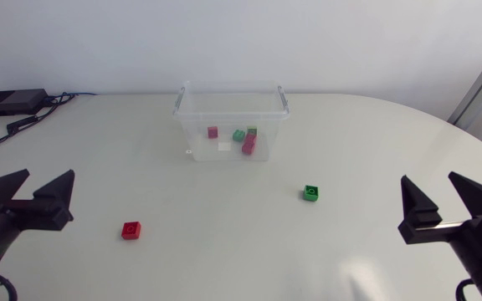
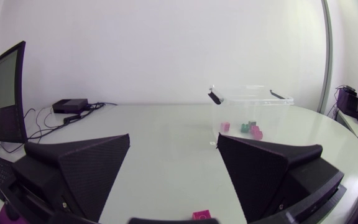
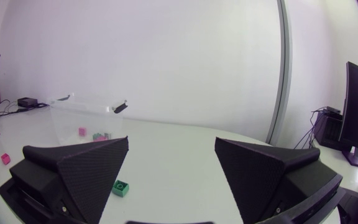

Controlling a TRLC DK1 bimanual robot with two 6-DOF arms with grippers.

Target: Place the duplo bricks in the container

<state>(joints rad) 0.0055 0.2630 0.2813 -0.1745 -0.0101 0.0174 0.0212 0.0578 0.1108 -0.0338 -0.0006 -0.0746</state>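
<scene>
The clear container (image 1: 230,125) stands on the table (image 1: 224,259) close to its far edge, about midway along it, lid off and handles up; inside lie several small bricks, pink (image 1: 212,131) and green (image 1: 238,135) (their exact number is hard to tell through the wall). Two bricks lie outside it on the bare surface: a green brick (image 1: 311,193) nearer the right edge and well apart from the container, and a red brick (image 1: 130,230) toward the near edge on the left side, farther off.

The left gripper (image 1: 48,173) hangs at the left edge with its fingers spread wide and nothing between them; the red brick lies just ahead of it, apart from both fingers. The right gripper (image 1: 428,177) hangs at the right edge, likewise spread and holding nothing; the green brick lies ahead of it, beside its left finger and not touching.

A black box (image 1: 11,102) with cables sits at the far left corner.
</scene>
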